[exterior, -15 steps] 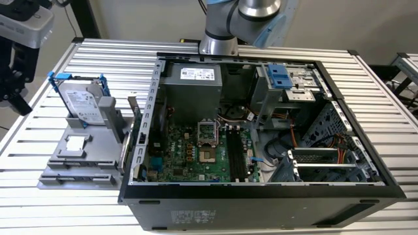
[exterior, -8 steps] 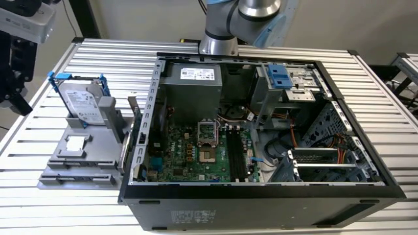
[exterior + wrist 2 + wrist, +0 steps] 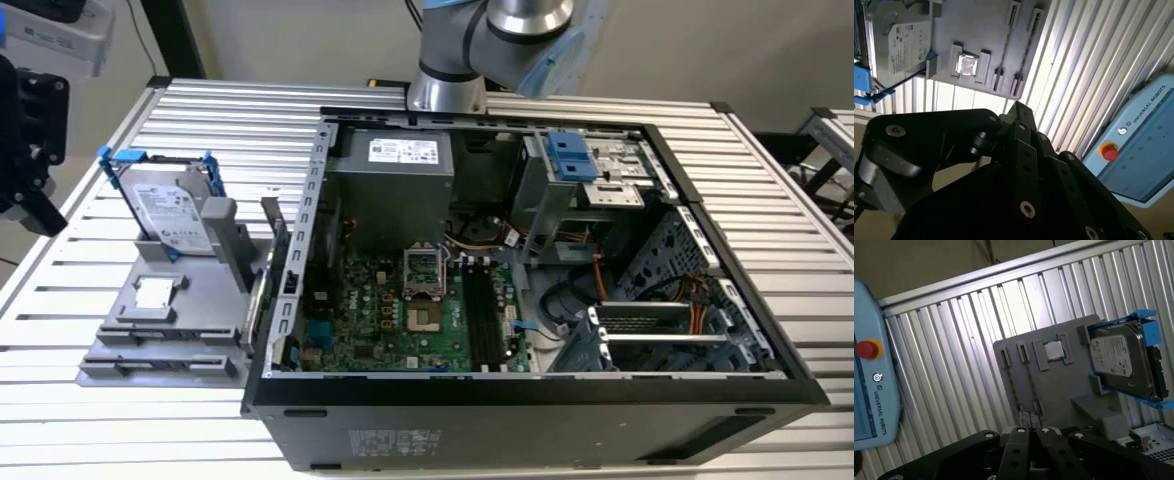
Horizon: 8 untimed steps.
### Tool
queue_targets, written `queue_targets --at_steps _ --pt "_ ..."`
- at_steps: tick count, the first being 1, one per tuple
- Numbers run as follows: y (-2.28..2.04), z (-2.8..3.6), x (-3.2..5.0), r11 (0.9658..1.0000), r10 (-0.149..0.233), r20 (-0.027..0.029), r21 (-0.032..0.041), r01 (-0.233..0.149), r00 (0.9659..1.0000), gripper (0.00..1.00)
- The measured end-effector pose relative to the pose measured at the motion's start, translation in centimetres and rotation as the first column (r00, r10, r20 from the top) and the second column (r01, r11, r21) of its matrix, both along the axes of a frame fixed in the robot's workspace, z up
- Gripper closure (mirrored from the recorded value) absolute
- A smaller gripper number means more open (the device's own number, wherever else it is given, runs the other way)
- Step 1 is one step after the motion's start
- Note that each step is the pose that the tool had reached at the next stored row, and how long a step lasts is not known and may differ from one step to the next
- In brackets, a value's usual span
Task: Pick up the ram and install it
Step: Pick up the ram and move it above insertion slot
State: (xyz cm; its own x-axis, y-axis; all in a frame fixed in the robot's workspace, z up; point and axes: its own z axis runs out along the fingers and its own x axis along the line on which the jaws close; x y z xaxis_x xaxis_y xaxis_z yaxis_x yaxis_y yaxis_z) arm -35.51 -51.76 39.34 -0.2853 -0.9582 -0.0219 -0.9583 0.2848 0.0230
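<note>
A grey plastic holder plate [image 3: 1064, 390] lies flat on the ribbed aluminium tabletop [image 3: 954, 365]; on it the ram [image 3: 1012, 386] stands on edge between small clips, showing as a thin strip, with a second like strip [image 3: 1031, 381] just beside it; past those sit a square metal-topped processor [image 3: 1055, 351] in its own pocket and a hard drive [image 3: 1124, 362] upright in a blue bracket. The black tool [image 3: 1032, 430] hangs above the plate's near edge, over the strips' end clips; its fingers are drawn together with nothing between them. A pale-blue pendant [image 3: 869, 390] with a red button lies well off to one side; bare slats lie between. In the exterior view the open computer case [image 3: 534, 400] stands at the plate's right, its long black slots [image 3: 483, 322] unfilled.
</note>
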Motion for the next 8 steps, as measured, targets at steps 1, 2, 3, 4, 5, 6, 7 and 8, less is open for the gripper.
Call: queue_targets --at_steps 1,2,3,4,5,6,7,8 --pt "0.00 0.00 0.00 0.9999 0.010 0.0018 -0.0007 -0.010 0.9999 1.00" --pt "0.00 0.00 0.00 0.9998 0.021 0.0029 -0.0020 -0.021 0.9998 1.00" --pt "0.00 0.00 0.00 0.9995 0.030 0.0035 -0.0038 -0.030 0.9995 1.00" --pt "0.00 0.00 0.00 0.9991 0.042 0.0047 -0.0059 -0.042 0.9991 1.00" --pt "0.00 0.00 0.00 0.9986 0.053 0.0059 -0.0077 -0.053 0.9986 1.00" --pt "0.00 0.00 0.00 0.9979 0.064 0.0066 -0.0088 -0.064 0.9979 1.00" --pt "0.00 0.00 0.00 0.9972 0.075 0.0068 -0.0093 -0.075 0.9972 1.00" --pt "0.00 0.00 0.00 0.9962 0.087 0.0069 -0.0095 -0.087 0.9962 1.00"
